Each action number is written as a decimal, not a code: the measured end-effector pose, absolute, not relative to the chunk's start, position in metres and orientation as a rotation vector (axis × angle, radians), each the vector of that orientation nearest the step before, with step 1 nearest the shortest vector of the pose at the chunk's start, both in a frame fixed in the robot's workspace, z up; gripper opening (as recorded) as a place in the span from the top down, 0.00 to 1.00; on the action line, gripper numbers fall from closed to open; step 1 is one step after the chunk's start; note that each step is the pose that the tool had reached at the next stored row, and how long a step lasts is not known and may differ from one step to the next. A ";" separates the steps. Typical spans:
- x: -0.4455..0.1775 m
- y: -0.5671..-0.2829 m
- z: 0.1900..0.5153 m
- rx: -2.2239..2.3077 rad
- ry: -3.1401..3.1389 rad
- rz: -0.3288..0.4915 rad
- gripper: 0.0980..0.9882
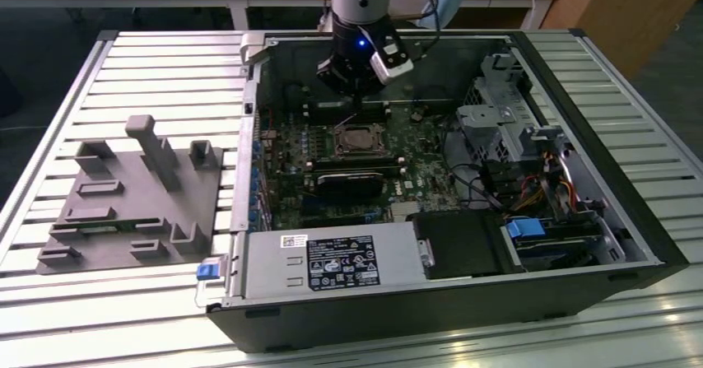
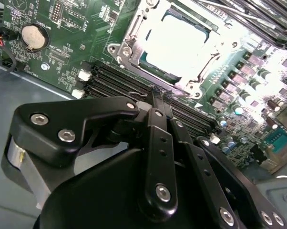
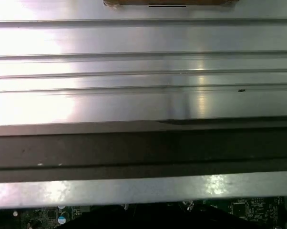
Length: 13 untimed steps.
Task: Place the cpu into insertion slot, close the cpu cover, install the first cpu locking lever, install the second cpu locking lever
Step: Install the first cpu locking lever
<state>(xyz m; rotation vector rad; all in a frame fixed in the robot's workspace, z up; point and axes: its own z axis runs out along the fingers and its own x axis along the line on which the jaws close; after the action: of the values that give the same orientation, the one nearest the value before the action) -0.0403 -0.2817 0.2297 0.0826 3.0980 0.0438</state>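
My gripper [image 2: 156, 93] hangs inside the open computer case [image 1: 615, 179], fingers pressed together on a thin wire lever beside the socket. The cpu [image 2: 179, 43] sits in the insertion slot [image 1: 360, 141] under the cpu cover [image 2: 134, 33]. White labels [image 1: 341, 263] are too small to read.

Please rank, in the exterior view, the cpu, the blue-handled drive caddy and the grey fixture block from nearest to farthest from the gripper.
1. cpu, just below the gripper.
2. drive caddy, toward the view's lower right.
3. fixture block, outside the case, at the view's left.
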 end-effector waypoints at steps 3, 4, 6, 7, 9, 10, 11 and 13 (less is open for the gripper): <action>-0.034 -0.281 0.225 0.083 3.098 0.044 0.99; -0.033 -0.281 0.224 0.082 3.098 0.044 0.99; -0.032 -0.281 0.222 0.083 3.098 0.044 0.99; -0.031 -0.281 0.221 0.083 3.098 0.044 0.99; -0.030 -0.281 0.219 0.083 3.098 0.044 0.99; -0.030 -0.281 0.217 0.082 3.098 0.043 0.99; -0.029 -0.281 0.216 0.083 3.098 0.044 0.99; -0.028 -0.281 0.213 0.083 3.098 0.044 0.99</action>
<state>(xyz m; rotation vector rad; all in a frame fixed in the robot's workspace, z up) -0.0284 -0.2808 0.2131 0.0826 3.0982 0.0435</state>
